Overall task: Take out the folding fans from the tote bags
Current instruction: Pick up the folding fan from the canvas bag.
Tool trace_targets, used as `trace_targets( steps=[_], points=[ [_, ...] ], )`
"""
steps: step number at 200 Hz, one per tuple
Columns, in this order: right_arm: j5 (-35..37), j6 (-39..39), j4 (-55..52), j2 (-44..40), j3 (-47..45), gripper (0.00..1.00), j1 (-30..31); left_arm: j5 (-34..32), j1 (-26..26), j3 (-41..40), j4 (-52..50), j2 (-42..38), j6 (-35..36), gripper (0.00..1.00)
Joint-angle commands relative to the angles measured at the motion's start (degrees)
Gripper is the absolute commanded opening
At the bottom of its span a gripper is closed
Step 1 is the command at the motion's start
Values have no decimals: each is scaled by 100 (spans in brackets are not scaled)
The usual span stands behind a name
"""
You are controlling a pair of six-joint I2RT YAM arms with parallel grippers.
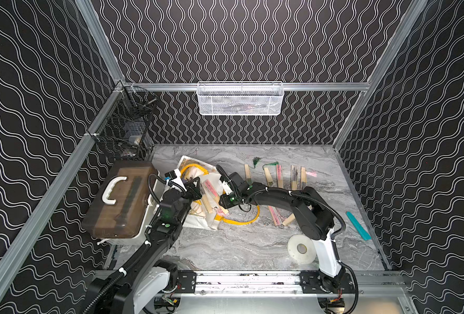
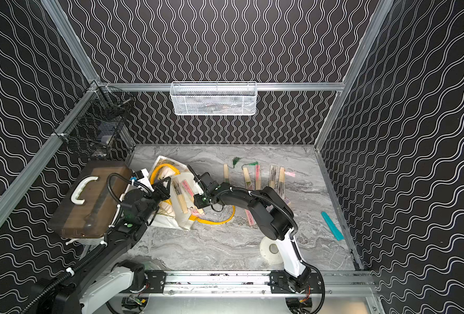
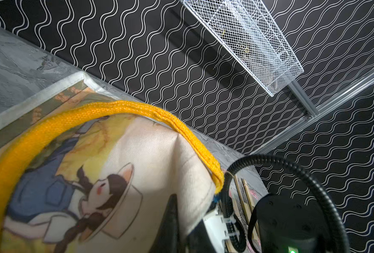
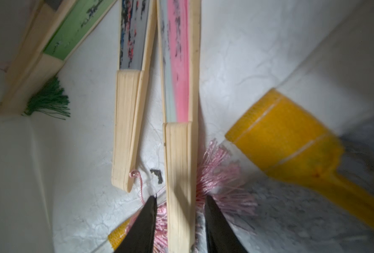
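Straddling the bamboo butt of the pink folding fan (image 4: 178, 153), the right tool (image 4: 180, 219) stood with jaws apart, a gap showing on either side of the stick. Seen in a top view, the fan lay on the tote bag (image 1: 198, 220), its long axis running from that tool toward 11 o'clock; the right tool was the nearer. Slim tan guards, pink fold, frayed pink tassel (image 4: 221, 166). Left tool (image 1: 195, 185) apparently clamped together on the bag's cloth

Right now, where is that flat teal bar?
In both top views the flat teal bar lies on the right side of the marble table, close along the right wall; the white tape roll is its nearest neighbour.
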Motion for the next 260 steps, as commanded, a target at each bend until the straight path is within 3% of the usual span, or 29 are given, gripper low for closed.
trace_targets(
  steps=[1,68,115,142,192,260],
  points=[
    [1004,-530,370,-32,-112,41,238,84,15,27,227,6,-150,0],
    [2040,-939,385,536,271,44,544,153,9,73,253,13,-157,0],
    [2384,-1287,323,832,548,46,658,155,16,38,286,13,-201,0],
    [2387,-1256,344,842,500,34,668,134,18,55,243,-12,-178,0],
    [2439,-1139,478,258,138,19,669,-233,15,73,5,-87,42,0],
    [2102,-606,252,-1094,-601,17,669,-507,34,62,-123,-223,235,0]
  ],
)
